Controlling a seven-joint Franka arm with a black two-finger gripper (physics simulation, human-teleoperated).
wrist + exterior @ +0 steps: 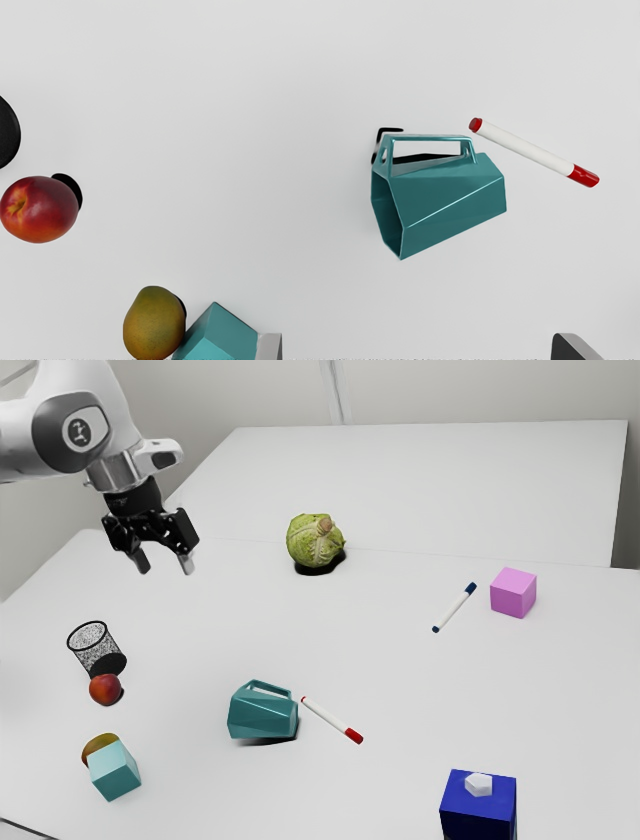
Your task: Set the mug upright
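The gripper [165, 565] hangs well above the table at the exterior view's upper left, its two fingers spread with nothing between them. In the wrist view the gripper [417, 346] has its fingertips wide apart at the bottom edge. A teal faceted mug [263, 715] lies on its side on the table, apart from the gripper. The wrist view has the mug [445, 195] with its dark opening facing the peach's side, its base facing the red-capped marker, and its handle sticking out from one side.
Beside the mug's base lies a red-capped marker [332, 720]. A mesh cup [97, 650], peach [105, 689], mango [154, 322] and teal cube [114, 771] stand at the exterior view's left. Farther off are a cabbage [314, 541], blue marker [455, 608], pink cube [513, 592] and blue box [478, 807].
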